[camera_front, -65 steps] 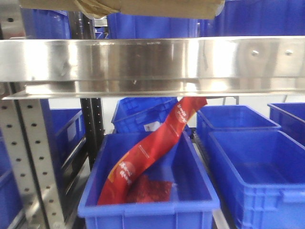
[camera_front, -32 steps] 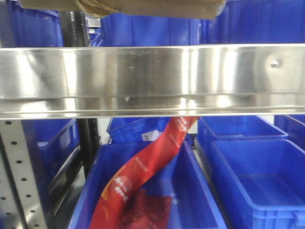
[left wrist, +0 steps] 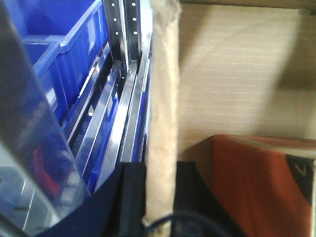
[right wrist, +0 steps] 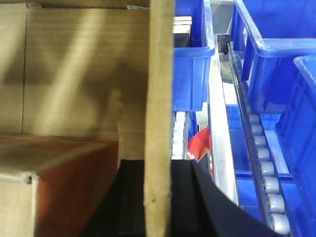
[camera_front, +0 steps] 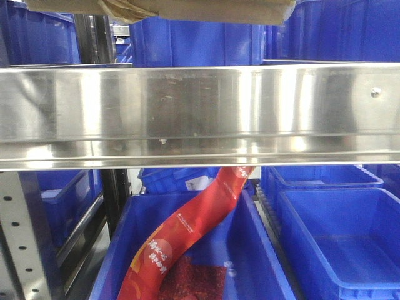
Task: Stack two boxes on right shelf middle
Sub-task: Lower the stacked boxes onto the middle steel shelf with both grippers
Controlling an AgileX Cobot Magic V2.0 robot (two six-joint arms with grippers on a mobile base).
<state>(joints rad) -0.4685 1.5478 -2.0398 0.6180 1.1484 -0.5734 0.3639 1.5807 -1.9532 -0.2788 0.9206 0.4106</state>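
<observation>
Front view: a stainless-steel shelf lip spans the whole width, reflective, with one rivet near its right end. Blue bins sit on the level below and more stand behind the lip. One lower bin holds a red printed packet leaning diagonally against its back wall. A cardboard box shows only as a brown underside at the top edge, above the shelf lip; tape peels at its left.

Left wrist view: the left gripper has its black fingers pressed on either side of an upright cardboard wall. Steel rails and blue bins lie to the left; an orange item sits inside the box.

Right wrist view: the right gripper likewise clamps a cardboard wall, one finger on each side. Roller track and bins lie to the right.
</observation>
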